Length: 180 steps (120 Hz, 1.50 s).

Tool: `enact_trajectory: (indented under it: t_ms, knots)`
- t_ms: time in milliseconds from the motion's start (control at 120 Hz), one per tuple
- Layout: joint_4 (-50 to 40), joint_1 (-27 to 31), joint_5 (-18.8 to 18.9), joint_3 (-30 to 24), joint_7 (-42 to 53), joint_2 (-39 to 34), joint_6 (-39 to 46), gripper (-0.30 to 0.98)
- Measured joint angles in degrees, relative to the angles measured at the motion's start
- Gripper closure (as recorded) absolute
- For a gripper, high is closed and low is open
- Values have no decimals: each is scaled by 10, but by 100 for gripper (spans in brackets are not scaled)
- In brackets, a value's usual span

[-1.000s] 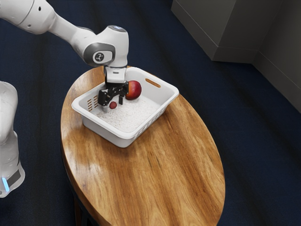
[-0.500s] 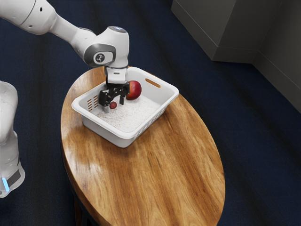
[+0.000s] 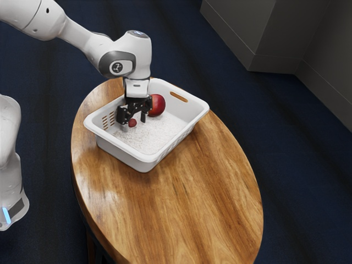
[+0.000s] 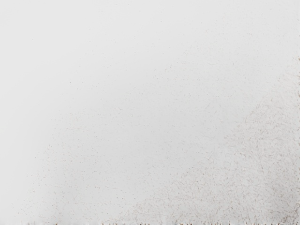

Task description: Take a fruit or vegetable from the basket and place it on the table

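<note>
My gripper [image 3: 133, 119] is down inside the white basket [image 3: 130, 154], near its end toward the exterior view's upper left. Its fingers stand apart, open. A small dark red fruit [image 3: 132, 123] lies low in the basket, appearing in the gap between the fingertips; contact with them cannot be made out. Beside the hand, toward the exterior view's right, rests a large red fruit [image 3: 157, 105], partly behind the gripper. In the wrist view the basket's pale inner surface [image 4: 140, 108] lies close to the hand, speckled toward one corner.
The basket stands on an oval wooden table [image 3: 203, 192], with bare tabletop on the exterior view's lower right. Its raised walls surround my gripper. Part of another white robot body [image 3: 10, 165] is at the exterior view's left edge.
My hand has shifted very slightly toward the exterior view's right. Both fruits and the basket keep their places.
</note>
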Motion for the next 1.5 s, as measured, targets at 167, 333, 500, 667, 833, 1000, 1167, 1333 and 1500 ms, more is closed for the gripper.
enact_trajectory:
  t_ms: [167,333,500,667,833,1000,1167,1333,1500]
  knots:
    - [0,5,2,2,-1,0,-9,1]
    - [0,7,3,4,-2,0,-16,1]
    - [0,12,4,5,-3,0,-23,1]
    - [0,13,4,5,-4,0,-28,1]
    - [0,14,5,5,-4,1,-28,8]
    - [0,15,5,5,-7,1,-27,35]
    - [-1,15,5,5,-13,1,-25,49]
    - [-1,16,6,5,-22,1,-24,49]
    - [0,15,6,4,-30,-7,-26,50]
